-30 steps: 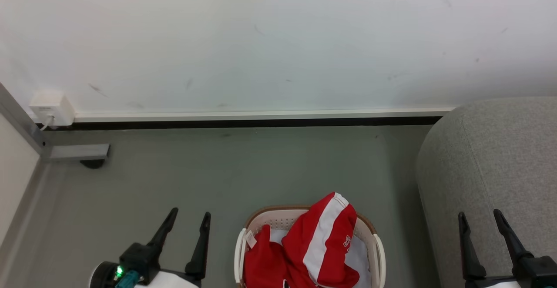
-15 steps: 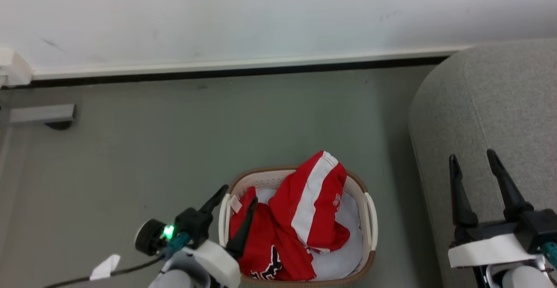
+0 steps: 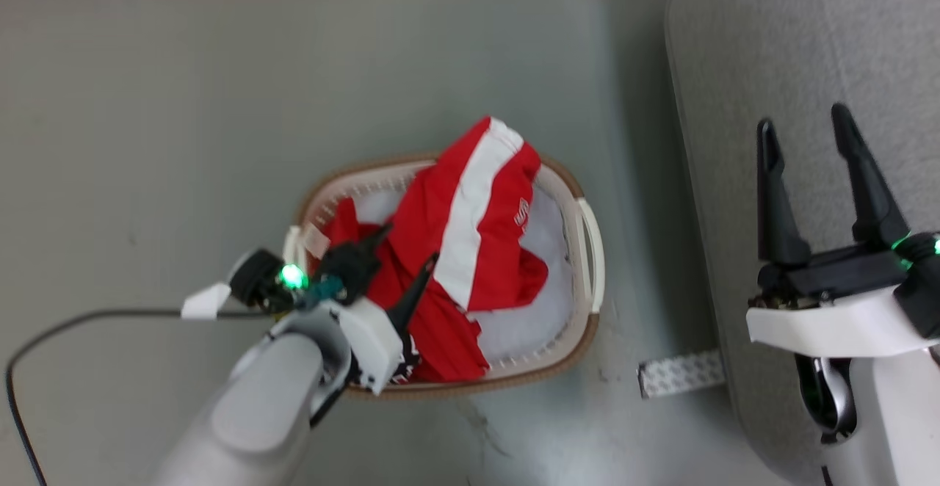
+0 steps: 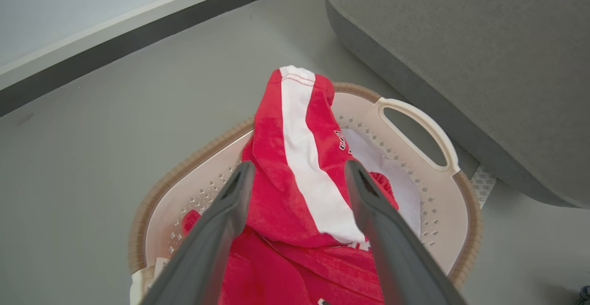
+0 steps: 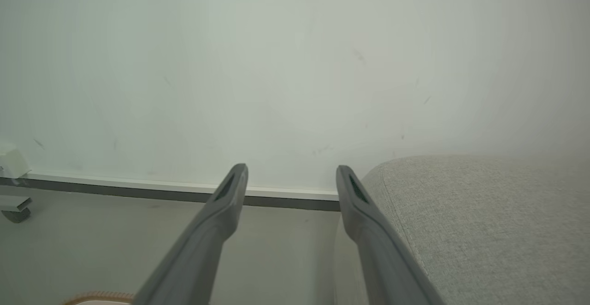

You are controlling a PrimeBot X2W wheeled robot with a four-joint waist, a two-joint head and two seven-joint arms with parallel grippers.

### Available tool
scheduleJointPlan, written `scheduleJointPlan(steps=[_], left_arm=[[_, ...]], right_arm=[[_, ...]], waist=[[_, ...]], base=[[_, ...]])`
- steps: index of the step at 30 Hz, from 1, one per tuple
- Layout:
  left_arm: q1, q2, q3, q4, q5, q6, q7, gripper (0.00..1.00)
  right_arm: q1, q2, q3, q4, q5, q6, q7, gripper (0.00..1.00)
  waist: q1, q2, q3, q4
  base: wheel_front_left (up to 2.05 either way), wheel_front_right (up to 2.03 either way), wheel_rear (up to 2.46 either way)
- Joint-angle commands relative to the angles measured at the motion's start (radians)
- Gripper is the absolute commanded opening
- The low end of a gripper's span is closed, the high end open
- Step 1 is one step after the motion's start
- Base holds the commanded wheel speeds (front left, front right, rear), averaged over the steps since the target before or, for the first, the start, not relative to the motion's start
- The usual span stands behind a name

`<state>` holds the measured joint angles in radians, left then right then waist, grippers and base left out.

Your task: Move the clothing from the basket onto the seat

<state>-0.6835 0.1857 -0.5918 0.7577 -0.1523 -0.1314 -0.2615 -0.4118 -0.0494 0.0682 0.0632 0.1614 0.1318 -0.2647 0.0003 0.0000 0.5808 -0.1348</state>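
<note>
The basket (image 3: 584, 310), cream with a brown rim, stands on the grey floor just left of the seat (image 3: 808, 38). The clothing (image 3: 459, 229), red with a white stripe, is heaped in it and rises above the rim. My left gripper (image 3: 410, 244) hovers open over the basket's left part, its fingers on either side of the striped fold, not closed on it. In the left wrist view the gripper (image 4: 299, 166) frames the clothing (image 4: 272, 194), with the basket rim (image 4: 184, 167) and the seat (image 4: 461, 42) around it. My right gripper (image 3: 803, 119) stands open above the seat, empty.
A white pad (image 3: 547, 266) lies under the clothing in the basket. A black cable (image 3: 44, 332) hangs from my left wrist above the floor at the left. A pale perforated strip (image 3: 679, 372) lies at the seat's foot. The wall and baseboard (image 5: 138, 190) lie beyond, with a white box (image 5: 9, 160).
The head camera has tilted down, shifting the whole picture. My left arm has swung right from beside the basket to above the clothing. Both grippers stay open.
</note>
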Motion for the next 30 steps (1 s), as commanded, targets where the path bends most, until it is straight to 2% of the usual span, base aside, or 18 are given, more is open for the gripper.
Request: scheduleJointPlan(steps=[1,10,14,23,24,25,26,30], left_arm=[[-0.061,0.016,-0.020,0.025,-0.023,0.002,0.003,1.00],[-0.247,0.050,-0.087,0.142,-0.055,0.002,0.059,1.00],[-0.302,0.061,-0.100,0.195,-0.065,0.002,0.088,1.00],[-0.345,0.044,-0.161,0.274,-0.097,0.002,0.115,1.00],[-0.346,0.041,-0.174,0.280,-0.105,0.002,0.118,0.90],[-0.349,0.039,-0.186,0.283,-0.115,0.002,0.117,0.32],[-0.352,0.035,-0.198,0.284,-0.126,0.002,0.114,0.00],[-0.346,0.028,-0.258,0.271,-0.176,0.002,0.096,0.00]], right_arm=[[-0.037,-0.002,0.003,-0.018,0.010,-0.002,0.000,1.00],[-0.136,-0.002,0.032,-0.102,0.054,-0.002,0.000,1.00],[-0.160,-0.002,0.038,-0.137,0.063,-0.002,0.000,1.00],[-0.153,-0.002,0.050,-0.172,0.069,-0.002,0.000,1.00],[-0.149,-0.002,0.051,-0.173,0.069,-0.002,0.000,1.00],[-0.146,-0.002,0.051,-0.173,0.069,-0.002,0.000,1.00],[-0.143,-0.002,0.050,-0.171,0.068,-0.002,0.000,1.00],[-0.133,-0.002,0.040,-0.155,0.067,-0.002,0.000,1.00]], waist=[[-0.0003,0.0000,0.161,-0.066],[-0.0003,0.0000,0.342,-0.117],[-0.0003,0.0000,0.384,-0.132],[-0.0003,0.0000,0.414,-0.145],[-0.0003,0.0000,0.414,-0.145],[-0.0003,0.0000,0.413,-0.144],[-0.0003,0.0000,0.411,-0.142],[-0.0003,0.0000,0.387,-0.131]], base=[[0.00,0.00,0.00],[0.00,0.00,0.00],[0.00,0.00,0.00],[0.00,0.00,0.00],[0.00,0.00,0.00],[0.00,0.00,0.00],[0.00,0.00,0.00],[0.00,0.00,0.00]])
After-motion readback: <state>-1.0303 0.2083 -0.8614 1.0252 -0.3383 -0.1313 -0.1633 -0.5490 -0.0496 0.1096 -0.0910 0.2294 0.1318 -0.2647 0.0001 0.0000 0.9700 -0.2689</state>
